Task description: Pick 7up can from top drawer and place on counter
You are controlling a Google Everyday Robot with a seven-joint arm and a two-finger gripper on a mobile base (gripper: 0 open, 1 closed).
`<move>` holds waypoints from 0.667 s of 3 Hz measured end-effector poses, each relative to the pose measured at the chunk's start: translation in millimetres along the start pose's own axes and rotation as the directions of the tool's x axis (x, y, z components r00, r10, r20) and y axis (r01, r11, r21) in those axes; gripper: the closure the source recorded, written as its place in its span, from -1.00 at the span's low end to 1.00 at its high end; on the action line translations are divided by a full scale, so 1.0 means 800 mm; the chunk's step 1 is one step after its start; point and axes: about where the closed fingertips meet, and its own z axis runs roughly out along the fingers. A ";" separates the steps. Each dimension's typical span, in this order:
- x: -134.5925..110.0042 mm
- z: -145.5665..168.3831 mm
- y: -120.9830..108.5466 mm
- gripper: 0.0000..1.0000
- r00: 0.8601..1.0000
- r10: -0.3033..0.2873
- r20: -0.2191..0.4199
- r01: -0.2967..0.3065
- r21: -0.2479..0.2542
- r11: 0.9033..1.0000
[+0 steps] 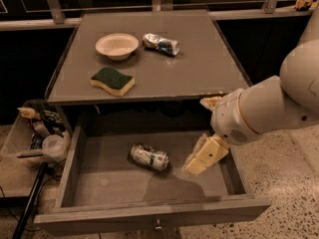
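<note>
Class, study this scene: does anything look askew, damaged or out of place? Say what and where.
The 7up can lies tipped on its side, slanted, on the drawer floor. On the counter, a silvery item also lies on its side, looking crumpled. The gripper hangs inside the drawer beside the 7up can.

place: lab-like mock kitchen | cues: grey counter (199, 73), open drawer (149, 216), speckled floor (291, 176), metal rail (54, 4) | pincer (195, 166): inside drawer, near right wall

The tool (198, 160) hangs low inside the drawer (70, 169), toward its right wall. Open floor separates it from the 7up can (149, 157).
</note>
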 end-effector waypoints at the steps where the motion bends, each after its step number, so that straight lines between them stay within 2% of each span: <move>1: 0.009 0.043 0.012 -1.00 1.000 0.019 -0.020 -0.019 -0.041 0.999; 2: 0.022 0.083 0.020 -1.00 0.999 0.035 -0.039 -0.037 -0.060 0.998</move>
